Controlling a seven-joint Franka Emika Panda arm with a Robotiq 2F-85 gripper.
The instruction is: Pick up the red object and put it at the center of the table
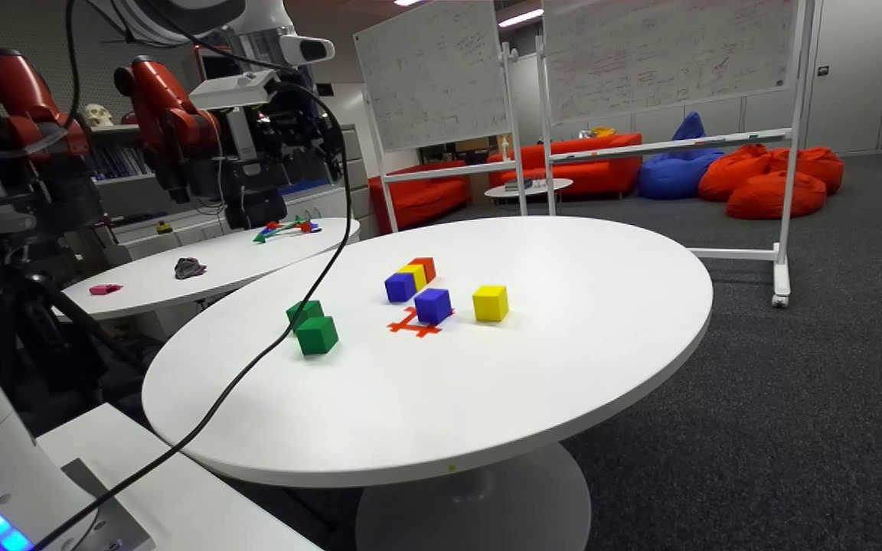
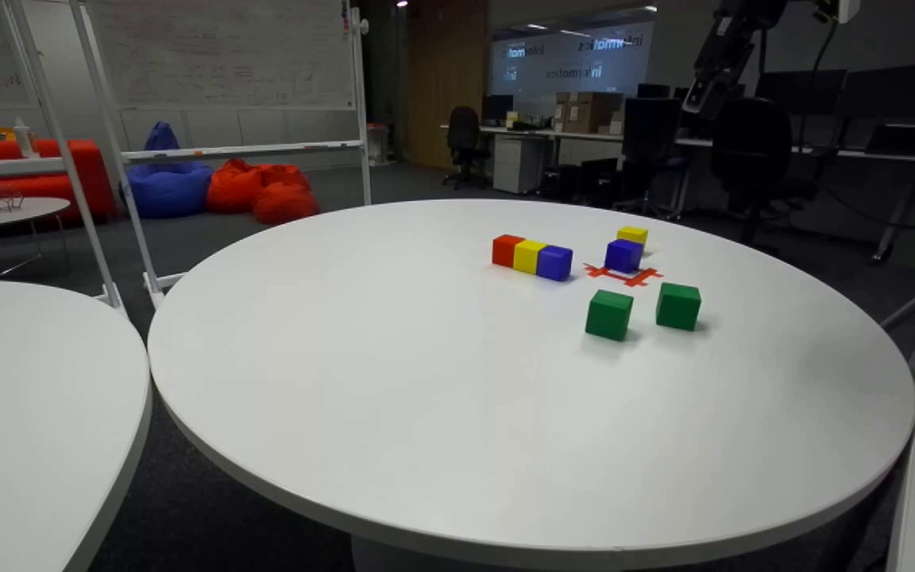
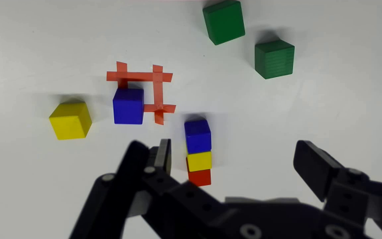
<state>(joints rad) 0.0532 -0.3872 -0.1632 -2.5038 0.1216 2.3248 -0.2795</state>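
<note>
The red object is a small red block (image 1: 424, 268) at one end of a row on the round white table (image 1: 563, 367). It touches a yellow block (image 1: 413, 274), which touches a blue block (image 1: 400, 288). The red block shows in an exterior view (image 2: 507, 250) and low in the wrist view (image 3: 200, 178). My gripper (image 3: 233, 146) is open and empty, well above the table. In the wrist view the row lies between the fingers, nearer the left one. The gripper also shows high up in an exterior view (image 2: 696, 99).
An orange-red tape grid (image 3: 158, 89) marks the table, with another blue block (image 3: 128, 106) on one corner. Another yellow block (image 3: 70, 121) stands beside it. Two green blocks (image 3: 224, 22) stand apart from the row. A black cable (image 1: 257, 360) hangs along the arm.
</note>
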